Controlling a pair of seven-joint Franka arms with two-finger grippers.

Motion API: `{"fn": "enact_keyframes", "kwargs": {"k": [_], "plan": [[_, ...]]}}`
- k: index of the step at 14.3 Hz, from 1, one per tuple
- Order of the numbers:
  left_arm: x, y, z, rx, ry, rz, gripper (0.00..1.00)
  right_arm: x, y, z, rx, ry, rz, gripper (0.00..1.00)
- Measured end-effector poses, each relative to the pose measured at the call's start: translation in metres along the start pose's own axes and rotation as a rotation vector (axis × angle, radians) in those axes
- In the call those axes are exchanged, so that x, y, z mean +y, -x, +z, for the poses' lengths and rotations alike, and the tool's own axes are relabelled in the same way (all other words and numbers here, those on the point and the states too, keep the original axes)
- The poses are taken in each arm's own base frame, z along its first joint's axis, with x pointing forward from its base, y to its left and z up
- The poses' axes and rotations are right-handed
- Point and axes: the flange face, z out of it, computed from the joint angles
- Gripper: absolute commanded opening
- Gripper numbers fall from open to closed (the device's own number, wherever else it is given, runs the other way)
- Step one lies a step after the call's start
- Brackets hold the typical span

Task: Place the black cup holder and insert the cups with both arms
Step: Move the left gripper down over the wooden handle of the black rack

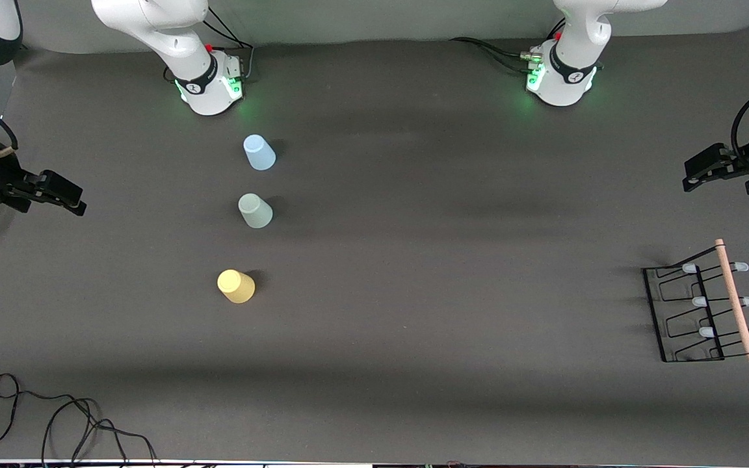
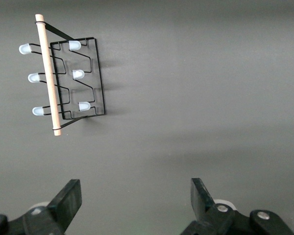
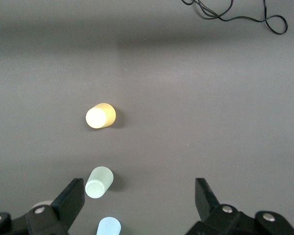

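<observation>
Three cups stand mouth down in a row toward the right arm's end: pale blue [image 1: 259,153] closest to the bases, pale green [image 1: 255,211] in the middle, yellow [image 1: 236,286] nearest the front camera. The black cup holder [image 1: 735,300] rests at the left arm's end, its wooden rod on top. My left gripper [image 1: 692,177] hangs open above the table near the holder [image 2: 49,81], apart from it. My right gripper [image 1: 79,200] is open too, off to the side of the cups. In the right wrist view the yellow [image 3: 100,116], green [image 3: 99,181] and blue [image 3: 109,226] cups show.
A loose black cable [image 1: 56,416] lies by the near table edge at the right arm's end, also visible as the cable [image 3: 235,12] from the right wrist. The two arm bases [image 1: 212,84] [image 1: 563,78] stand along the table's back edge. Wide dark mat lies between cups and holder.
</observation>
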Motion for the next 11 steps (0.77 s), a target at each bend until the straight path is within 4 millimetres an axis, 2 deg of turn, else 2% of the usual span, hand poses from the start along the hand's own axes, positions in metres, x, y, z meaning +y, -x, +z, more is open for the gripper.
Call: {"fn": "enact_keyframes", "kwargs": {"k": [11], "plan": [[-0.0016, -0.0004, 0.0005, 0.001, 0.0, -0.003, 0.99, 0.0021, 0.0061, 0.0049, -0.058, 0.008, 0.004, 1.0]]}}
